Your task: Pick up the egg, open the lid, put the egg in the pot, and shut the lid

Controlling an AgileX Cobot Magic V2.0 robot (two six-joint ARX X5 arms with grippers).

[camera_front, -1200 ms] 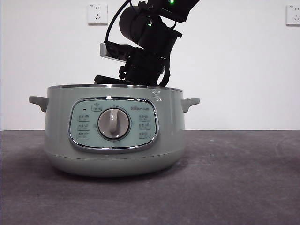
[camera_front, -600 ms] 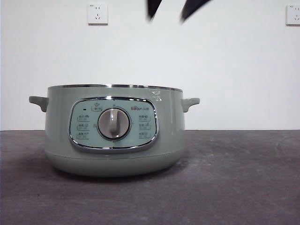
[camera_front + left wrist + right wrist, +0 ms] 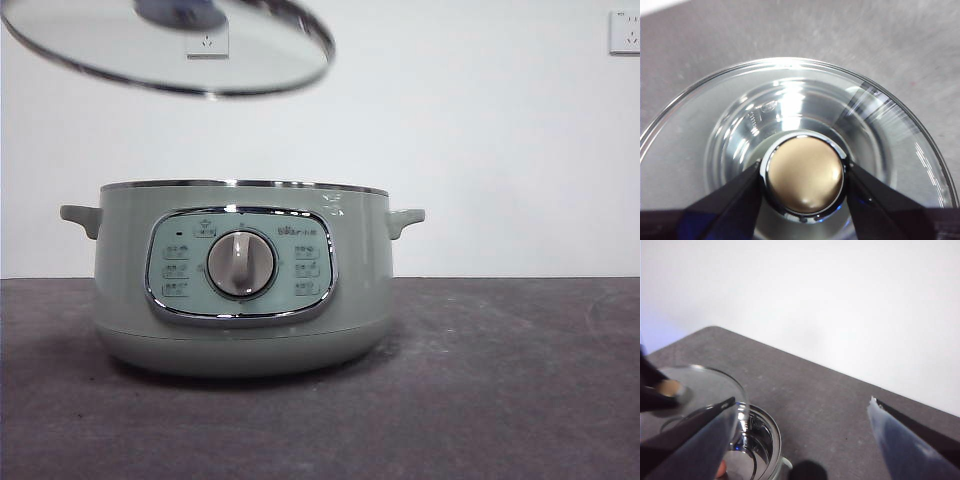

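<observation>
Two changes since a moment ago: the dark arm has left the large pale sage-green pot (image 3: 240,275), and the domed clear glass lid (image 3: 170,45) now hangs tilted above its left side, knob clamped in the left gripper (image 3: 802,177). A sliver of brown-orange egg (image 3: 721,469) seems to lie inside, so only closing remains; the right gripper (image 3: 800,440) waits high, jaws wide, leaving clear room above the chrome rim and the worktop (image 3: 500,380).

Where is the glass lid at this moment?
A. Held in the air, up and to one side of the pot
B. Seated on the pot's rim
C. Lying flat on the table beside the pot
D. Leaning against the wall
A: the lid hangs tilted above the pot, its knob pinched by the left end effector.
</observation>
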